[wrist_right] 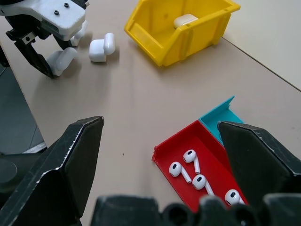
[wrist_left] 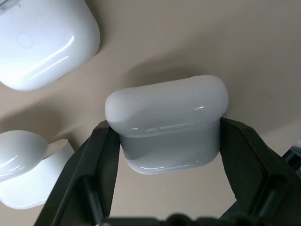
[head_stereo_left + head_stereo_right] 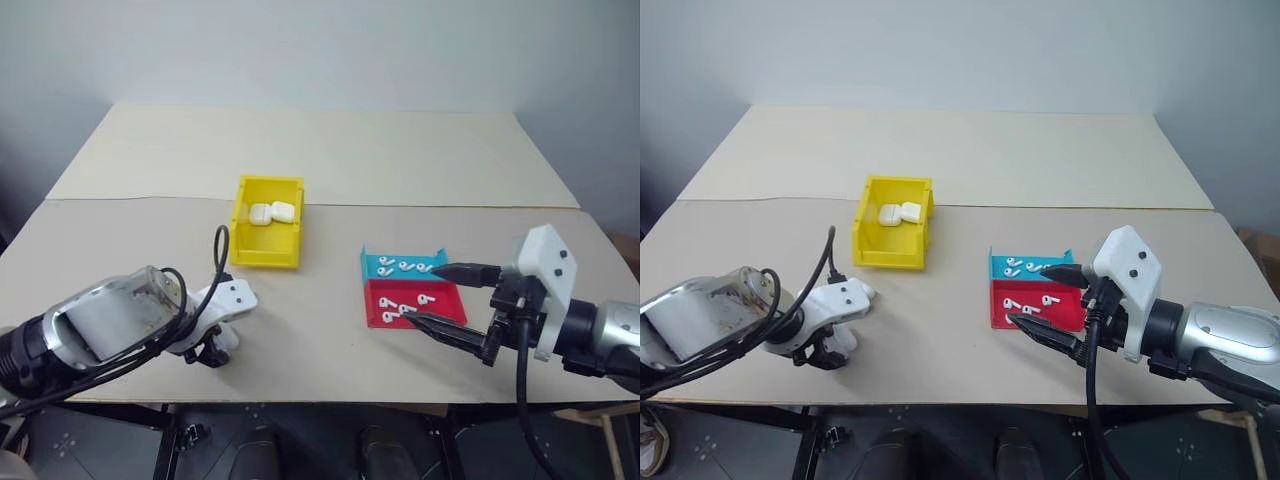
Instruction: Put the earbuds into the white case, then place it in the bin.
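In the left wrist view a white case (image 2: 167, 125) stands on the table with its lid open, and my left gripper (image 2: 164, 141) is shut on it, one black finger against each side. This happens near the table's front left corner (image 3: 212, 350). The earbuds lie in two shallow trays, some in the red one (image 3: 402, 309) and some in the teal one (image 3: 405, 266). My right gripper (image 3: 426, 294) hangs wide open just right of those trays, holding nothing. The yellow bin (image 3: 266, 251) stands mid-table with two white cases (image 3: 272, 213) inside.
Two more white cases lie by the left gripper: a closed one (image 2: 42, 42) and one with its lid open (image 2: 23, 169), also in the right wrist view (image 1: 101, 47). The teal tray (image 3: 372, 262) and red tray (image 3: 375, 318) sit one behind the other.
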Motion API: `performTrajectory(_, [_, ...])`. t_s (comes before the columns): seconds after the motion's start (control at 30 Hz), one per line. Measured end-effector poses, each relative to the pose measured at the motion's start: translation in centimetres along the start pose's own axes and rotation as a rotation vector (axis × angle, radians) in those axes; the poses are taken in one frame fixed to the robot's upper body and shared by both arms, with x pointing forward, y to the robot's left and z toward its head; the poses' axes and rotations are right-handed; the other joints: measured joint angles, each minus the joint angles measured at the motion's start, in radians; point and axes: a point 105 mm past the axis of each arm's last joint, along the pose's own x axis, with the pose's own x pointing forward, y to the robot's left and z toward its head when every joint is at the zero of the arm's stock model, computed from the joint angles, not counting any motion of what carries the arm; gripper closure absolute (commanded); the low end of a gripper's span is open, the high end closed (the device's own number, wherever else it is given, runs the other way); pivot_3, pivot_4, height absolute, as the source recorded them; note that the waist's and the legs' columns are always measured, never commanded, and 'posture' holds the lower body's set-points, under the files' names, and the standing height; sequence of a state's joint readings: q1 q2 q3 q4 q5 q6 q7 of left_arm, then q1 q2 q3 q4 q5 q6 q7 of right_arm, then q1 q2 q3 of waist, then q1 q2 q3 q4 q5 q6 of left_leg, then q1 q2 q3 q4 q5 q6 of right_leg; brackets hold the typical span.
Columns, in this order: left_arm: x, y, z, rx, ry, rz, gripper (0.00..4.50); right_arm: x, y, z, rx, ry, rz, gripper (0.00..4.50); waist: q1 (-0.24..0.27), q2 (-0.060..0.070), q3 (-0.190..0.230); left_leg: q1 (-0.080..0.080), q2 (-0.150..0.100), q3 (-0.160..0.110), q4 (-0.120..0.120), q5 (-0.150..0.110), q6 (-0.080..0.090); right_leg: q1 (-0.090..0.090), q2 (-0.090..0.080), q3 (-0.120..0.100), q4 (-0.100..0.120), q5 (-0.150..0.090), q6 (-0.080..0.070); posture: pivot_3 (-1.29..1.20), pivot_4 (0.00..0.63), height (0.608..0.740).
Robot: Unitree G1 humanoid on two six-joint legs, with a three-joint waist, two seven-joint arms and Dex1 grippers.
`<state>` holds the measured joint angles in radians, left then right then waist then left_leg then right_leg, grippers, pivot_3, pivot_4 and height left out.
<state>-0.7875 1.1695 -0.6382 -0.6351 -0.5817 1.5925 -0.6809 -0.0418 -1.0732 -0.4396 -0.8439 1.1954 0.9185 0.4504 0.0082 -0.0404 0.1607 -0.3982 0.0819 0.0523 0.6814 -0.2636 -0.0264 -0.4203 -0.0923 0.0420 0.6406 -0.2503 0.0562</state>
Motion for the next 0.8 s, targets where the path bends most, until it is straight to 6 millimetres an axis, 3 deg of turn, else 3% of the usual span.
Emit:
performTrajectory(0.17, [-1.5, 0.6, -2.4, -0.052, 0.045, 0.022, 1.62, 0.2, -0.3, -0.1, -0.010, 0.003, 0.018, 0.00, -0.003, -0.001, 0.000, -0.001, 0.000, 0.000, 0.000, 0.000, 0.000, -0.001, 0.000, 0.000, 0.000, 0.000, 0.000, 0.00, 0.150, 0.740])
performTrajectory(0.4, [-6.5, -0.2, -2.5, -0.028, -0.068, -0.010, 1.62, 0.1, -1.4, -0.2, -0.029, -0.013, 0.069, 0.00, 0.005, -0.002, 0.001, -0.001, 0.000, 0.001, 0.000, 0.000, 0.000, -0.001, 0.000, -0.001, -0.001, 0.000, 0.000, 0.00, 0.150, 0.740])
performTrajectory(0.53, [-8.3, -0.8, -2.1, -0.022, -0.165, -0.045, 1.62, -0.3, -2.1, -0.3, -0.031, -0.020, 0.107, 0.00, 0.004, -0.001, 0.001, -0.001, 0.000, 0.001, 0.000, 0.000, 0.000, -0.001, 0.000, -0.001, 0.000, 0.000, 0.000, 0.00, 0.150, 0.740])
performTrajectory(0.8, [-12.2, 1.2, 1.9, 0.003, -0.821, 0.059, 1.62, -1.1, -3.7, -0.8, -0.029, -0.006, 0.121, 0.00, 0.004, 0.000, 0.000, 0.000, 0.000, 0.001, 0.000, 0.000, 0.000, 0.000, 0.000, -0.001, 0.000, 0.000, 0.000, 0.00, 0.150, 0.740])
